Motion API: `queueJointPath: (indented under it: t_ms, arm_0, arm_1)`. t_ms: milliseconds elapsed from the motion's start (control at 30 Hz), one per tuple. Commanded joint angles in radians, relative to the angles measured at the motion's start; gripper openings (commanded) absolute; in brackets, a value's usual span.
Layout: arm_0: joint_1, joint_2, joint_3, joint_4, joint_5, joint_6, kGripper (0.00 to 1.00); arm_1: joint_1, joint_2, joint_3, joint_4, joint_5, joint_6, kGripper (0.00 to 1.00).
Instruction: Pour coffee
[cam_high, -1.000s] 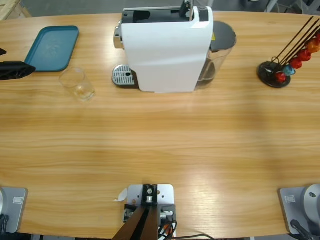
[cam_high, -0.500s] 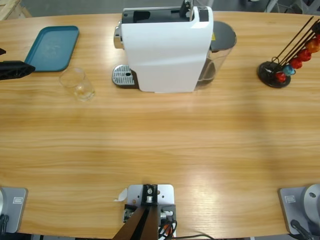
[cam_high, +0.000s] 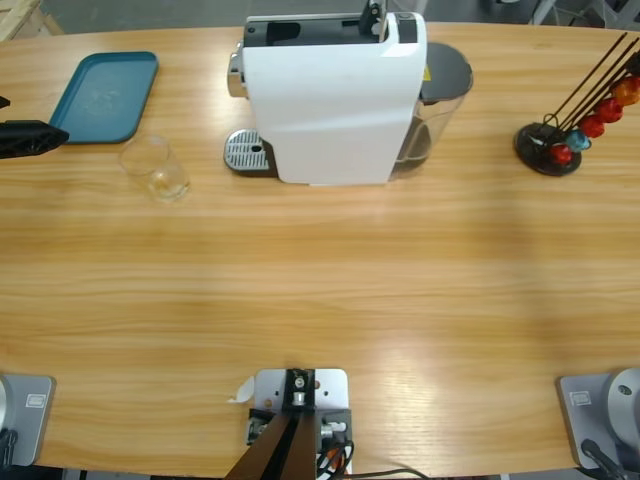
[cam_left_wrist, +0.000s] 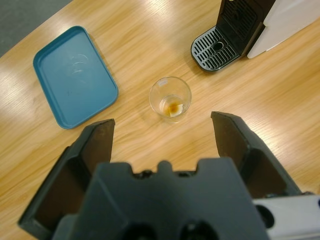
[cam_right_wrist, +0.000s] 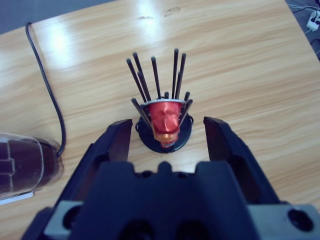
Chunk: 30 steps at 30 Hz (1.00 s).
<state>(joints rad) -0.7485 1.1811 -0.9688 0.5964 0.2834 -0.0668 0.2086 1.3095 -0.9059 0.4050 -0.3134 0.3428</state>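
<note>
A long wooden surface (cam_high: 320, 290) (pale grain, glossy with soft light reflections) fills the view; grey floor (cam_left_wrist: 25, 20) shows beyond its far edge.

Glossy wood table (cam_high: 320, 290), clear glass cup (cam_left_wrist: 170, 99), matt plastic tray (cam_left_wrist: 74, 75)

The high view looks down at a slant over my table (cam_high: 320, 290). My left wrist camera looks down on the glass (cam_left_wrist: 170, 99) and tray (cam_left_wrist: 74, 75), both shared overhead; my right looks down close on the capsule stand (cam_right_wrist: 164, 125).
</note>
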Motion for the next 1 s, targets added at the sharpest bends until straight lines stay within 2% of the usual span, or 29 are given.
queueJointPath:
  t_ms: [33,200,267,333,367,467,600,667,800,867,1000]
  arm_0:
    - [-0.003,-0.004,0.039,-0.01,0.019,-0.003,0.83]
    - [-0.003,-0.009,0.041,-0.01,0.02,-0.003,0.83]
    - [-0.003,-0.01,0.041,-0.01,0.02,-0.002,0.83]
    - [-0.003,-0.013,0.042,-0.01,0.02,-0.003,0.83]
    - [-0.003,-0.015,0.043,-0.01,0.02,-0.002,0.83]
    - [-0.003,-0.015,0.044,-0.01,0.02,-0.002,0.83]
    - [-0.003,-0.017,0.044,-0.01,0.02,-0.002,0.83]
    - [-0.003,-0.018,0.044,-0.01,0.02,-0.003,0.83]
    - [-0.003,-0.02,0.045,-0.01,0.02,-0.002,0.83]
    - [-0.003,-0.02,0.045,-0.01,0.02,-0.002,0.83]
    - [-0.003,-0.02,0.045,-0.01,0.02,-0.002,0.83]
  arm_1:
    - [-0.009,0.005,0.033,-0.003,-0.018,0.004,0.637]
    - [-0.011,0.007,0.031,-0.003,-0.018,0.004,0.623]
    - [-0.011,0.011,0.031,-0.003,-0.019,0.004,0.502]
    - [-0.011,0.014,0.031,-0.003,-0.02,0.004,0.485]
    - [-0.011,0.015,0.031,-0.003,-0.023,0.004,0.376]
    - [-0.011,0.017,0.031,-0.003,-0.03,0.005,0.232]
    - [-0.012,0.02,0.031,-0.003,-0.035,0.005,0.211]
    - [-0.012,0.023,0.031,-0.003,-0.038,0.007,0.089]
    - [-0.012,0.024,0.031,-0.003,-0.038,0.008,0.08]
    - [-0.012,0.025,0.031,-0.003,-0.038,0.008,0.0]
    - [-0.012,0.027,0.029,-0.003,-0.037,0.008,0.0]
